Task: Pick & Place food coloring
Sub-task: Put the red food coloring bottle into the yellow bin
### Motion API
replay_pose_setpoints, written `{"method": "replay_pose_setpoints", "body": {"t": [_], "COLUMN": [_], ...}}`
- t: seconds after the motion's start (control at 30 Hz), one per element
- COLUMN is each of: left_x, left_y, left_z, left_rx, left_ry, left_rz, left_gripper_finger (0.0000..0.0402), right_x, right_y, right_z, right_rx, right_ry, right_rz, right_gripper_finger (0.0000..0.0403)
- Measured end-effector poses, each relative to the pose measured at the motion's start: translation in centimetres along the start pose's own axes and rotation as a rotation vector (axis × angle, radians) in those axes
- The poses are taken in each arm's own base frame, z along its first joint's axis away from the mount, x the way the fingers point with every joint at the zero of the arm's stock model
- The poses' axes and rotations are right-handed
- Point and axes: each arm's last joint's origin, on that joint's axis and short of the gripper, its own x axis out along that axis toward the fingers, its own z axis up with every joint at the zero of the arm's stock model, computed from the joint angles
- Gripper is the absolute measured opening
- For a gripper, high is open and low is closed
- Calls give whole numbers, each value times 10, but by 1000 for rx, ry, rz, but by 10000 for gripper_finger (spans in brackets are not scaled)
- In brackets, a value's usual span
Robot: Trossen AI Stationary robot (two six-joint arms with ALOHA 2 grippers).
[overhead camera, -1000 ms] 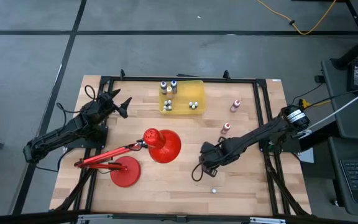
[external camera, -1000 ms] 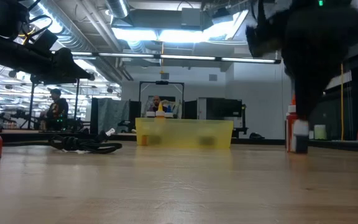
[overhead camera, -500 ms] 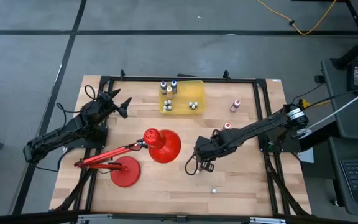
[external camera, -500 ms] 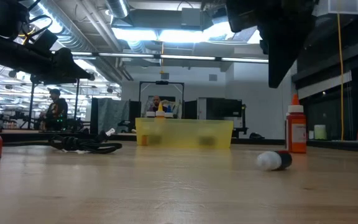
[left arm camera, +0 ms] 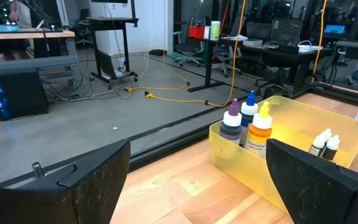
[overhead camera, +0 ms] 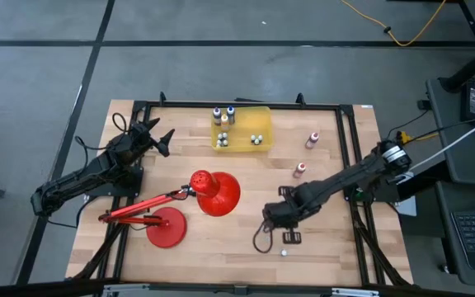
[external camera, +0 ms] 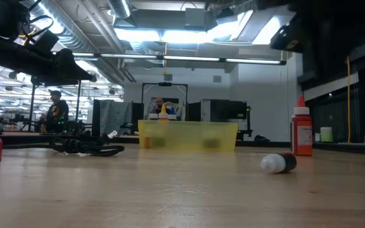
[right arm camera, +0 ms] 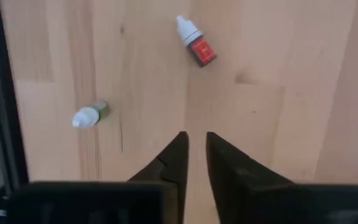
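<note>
Surface: wooden table (overhead camera: 221, 239) inside a dark frame, grey floor around it; an open workshop room shows behind in the low view.
Right gripper: right gripper (overhead camera: 269, 223) hangs over the table's 5 o'clock area, fingers (right arm camera: 178, 155) pressed together on nothing.
Food coloring near tool: a dark bottle (external camera: 279, 163) with a white cap lies on its side at 6 o'clock from the gripper, near it but apart; the wrist view shows it (right arm camera: 90, 115) beside a toppled red bottle (right arm camera: 194, 45).
Other food coloring: one red bottle (overhead camera: 300, 170) stands at 1 o'clock of the gripper, another (overhead camera: 312, 140) farther on; small bottles (overhead camera: 256, 139) and taller ones (left arm camera: 248, 122) sit in the yellow bin (overhead camera: 261, 113) at the table's 12 o'clock.
Change: half a second ago the right gripper was higher up the table, by the lamp shade; now it sits closer to the lying bottle. That bottle was upright a second ago.
Left gripper: left gripper (overhead camera: 162, 140) waits at 10 o'clock, fingers wide apart, empty.
Around: red desk lamp (overhead camera: 213, 191) lies at 9 o'clock of the right gripper, well clear of the bottle.
</note>
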Motion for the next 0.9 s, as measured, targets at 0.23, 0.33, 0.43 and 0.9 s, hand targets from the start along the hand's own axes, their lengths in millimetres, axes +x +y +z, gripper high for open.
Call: {"method": "replay_pose_setpoints", "body": {"t": [0.23,0.33,0.43,0.9], "left_x": [0,0,0,0], "left_y": [0,0,0,0], "left_z": [0,0,0,0], "left_rx": [0,0,0,0], "left_ry": [0,0,0,0], "left_rz": [0,0,0,0], "left_gripper_finger": [363,365,365,363], "right_x": [2,1,1,30], "right_y": [26,36,43,46], "right_z": [-10,-4,7,56], "right_rx": [-147,-206,-267,-443], "right_ry": [20,61,81,285], "right_rz": [-32,-55,-90,-235], "right_gripper_finger": [119,132,135,136]}}
